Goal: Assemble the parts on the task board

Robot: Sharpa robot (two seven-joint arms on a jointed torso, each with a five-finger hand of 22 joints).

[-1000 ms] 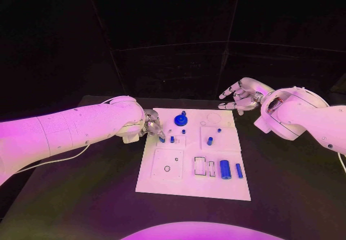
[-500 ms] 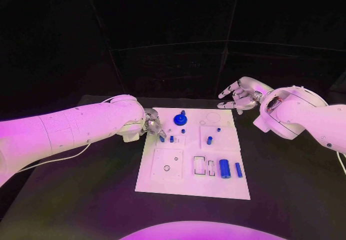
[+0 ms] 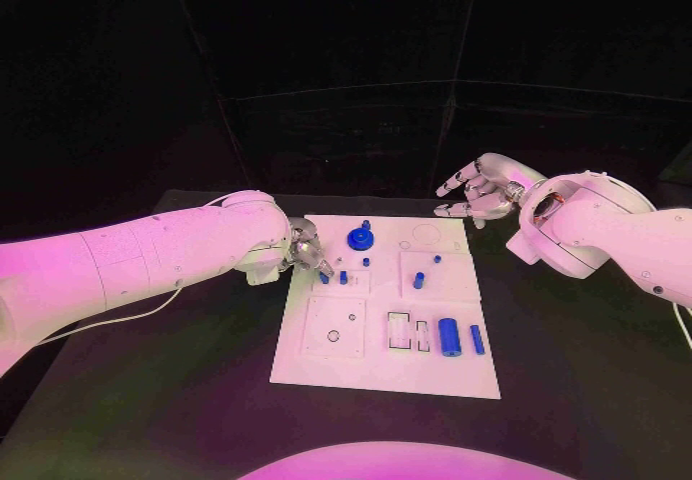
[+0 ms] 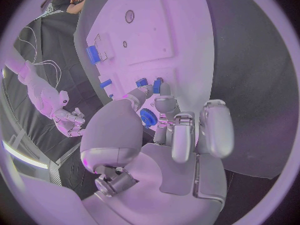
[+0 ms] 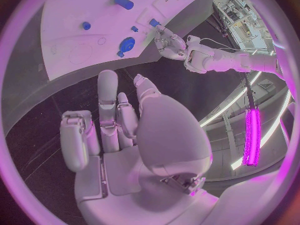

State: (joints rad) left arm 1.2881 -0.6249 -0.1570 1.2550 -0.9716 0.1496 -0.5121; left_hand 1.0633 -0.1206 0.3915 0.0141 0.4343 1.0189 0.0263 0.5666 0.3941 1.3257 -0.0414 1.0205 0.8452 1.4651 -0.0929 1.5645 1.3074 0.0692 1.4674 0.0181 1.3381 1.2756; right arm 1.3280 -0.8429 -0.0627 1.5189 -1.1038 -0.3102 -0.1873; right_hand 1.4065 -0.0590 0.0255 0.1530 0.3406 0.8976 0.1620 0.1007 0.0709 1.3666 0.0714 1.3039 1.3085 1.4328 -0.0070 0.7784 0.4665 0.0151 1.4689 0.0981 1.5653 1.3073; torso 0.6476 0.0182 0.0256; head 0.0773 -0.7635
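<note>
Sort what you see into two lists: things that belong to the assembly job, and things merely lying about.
Job: task board; round blue part; blue cylinder; slim blue bar; small blue peg; left hand.
Lying about: black table; right hand, holding nothing.

A white rectangular task board lay flat on the black table. Near the board's far edge stood a round blue part with an upright stem. Small blue pegs stood just nearer than it, and another blue peg stood toward the board's middle. Two blue cylinders, one thick and one thin, lay side by side near the board's right edge.
</note>
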